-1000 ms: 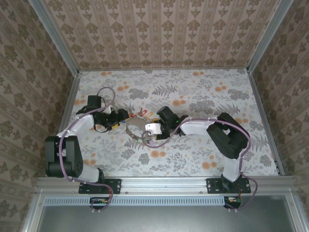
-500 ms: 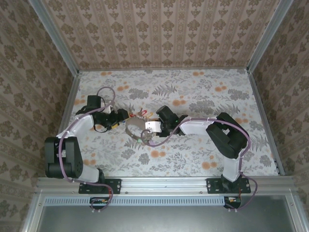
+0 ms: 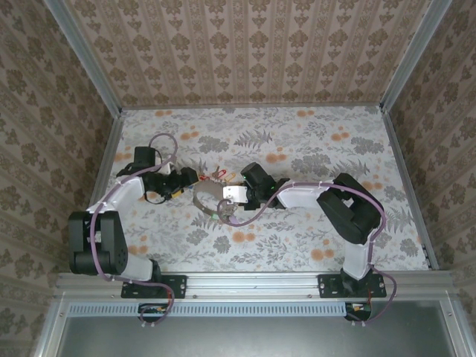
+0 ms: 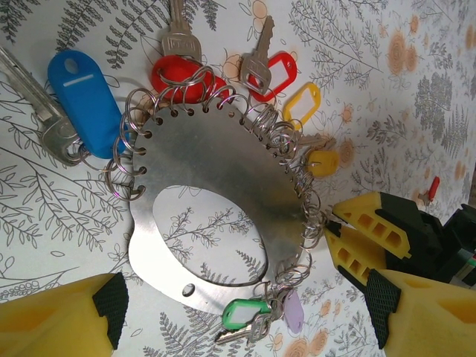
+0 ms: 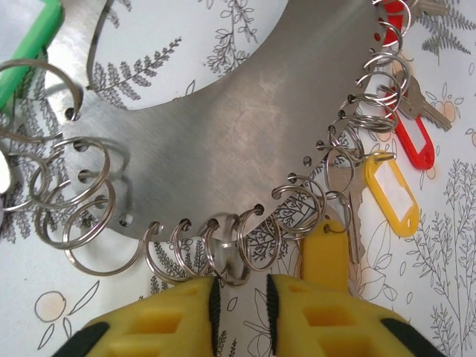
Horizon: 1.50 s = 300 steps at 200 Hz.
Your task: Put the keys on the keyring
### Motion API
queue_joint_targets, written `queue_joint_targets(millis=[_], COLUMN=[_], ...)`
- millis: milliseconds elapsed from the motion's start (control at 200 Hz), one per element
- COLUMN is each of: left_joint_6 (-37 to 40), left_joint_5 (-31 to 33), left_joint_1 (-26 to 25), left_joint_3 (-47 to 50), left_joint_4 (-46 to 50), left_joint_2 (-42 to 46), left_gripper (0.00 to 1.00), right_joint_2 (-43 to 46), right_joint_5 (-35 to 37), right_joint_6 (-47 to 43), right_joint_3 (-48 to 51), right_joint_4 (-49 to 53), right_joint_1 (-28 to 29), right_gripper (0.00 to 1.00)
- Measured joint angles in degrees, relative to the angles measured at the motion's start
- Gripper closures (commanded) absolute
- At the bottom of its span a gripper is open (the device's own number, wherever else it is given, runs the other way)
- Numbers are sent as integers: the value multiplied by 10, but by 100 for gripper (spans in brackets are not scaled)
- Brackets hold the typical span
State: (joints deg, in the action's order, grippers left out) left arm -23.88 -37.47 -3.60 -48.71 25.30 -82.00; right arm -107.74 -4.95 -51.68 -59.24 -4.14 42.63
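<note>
Right gripper [image 5: 242, 311] is the mover: over the last second it has slid a touch in toward the keyring [image 4: 223, 178]. Its jaws have pulled in from a middling spread to a slim gap. We see the left arm parked just where it was.

Now left to right across the keyring, a flat silvery plate with a big oval cut-out, lying on the floral table [image 3: 297, 238]. Left of it sits the left gripper [image 4: 245, 305], jaws spread wide with nothing in them. In its wrist view the keyring's near edge lies between the two yellow fingers [image 4: 59, 316], clear of both as far as we can see.

Around the keyring's outer rim runs a row of holes strung with split rings [image 4: 126, 160], and the keys [image 4: 178, 41] fan out from them:
- a blue tag [image 4: 78, 93] off its left side
- red tags [image 4: 178, 74] past its far edge
- yellow tags [image 4: 301, 104] toward its right
- a green tag [image 4: 245, 312] and a pale lilac tag [image 4: 292, 316] at its near edge

On the keyring's right side the right gripper noses up to the rim. From its wrist we see one split ring with its lower curve just at the mouth of the jaws. We can't tell whether the pads [image 5: 214, 312] pinch it or merely frame it.

Some parts are hard to read. The blue-tagged key's blade runs off the frame, and the green tag is clipped at the corner in the right wrist view. A solid yellow tag [image 5: 326, 256] is half hidden behind a finger, and from overhead the keys are mere specks of colour round the keyring.
</note>
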Motion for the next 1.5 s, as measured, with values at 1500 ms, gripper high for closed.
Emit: queue_joint_targets(millis=[1500], left_joint_6=[0], left_joint_5=[-9], left_joint_1=[0], left_joint_3=[19], left_joint_4=[-37], left_joint_2=[49], left_gripper=[16], right_joint_2=[-10], right_joint_5=[-23], right_joint_6=[14], right_joint_3=[12], right_joint_4=[-49], right_joint_1=[-1], right_gripper=[100])
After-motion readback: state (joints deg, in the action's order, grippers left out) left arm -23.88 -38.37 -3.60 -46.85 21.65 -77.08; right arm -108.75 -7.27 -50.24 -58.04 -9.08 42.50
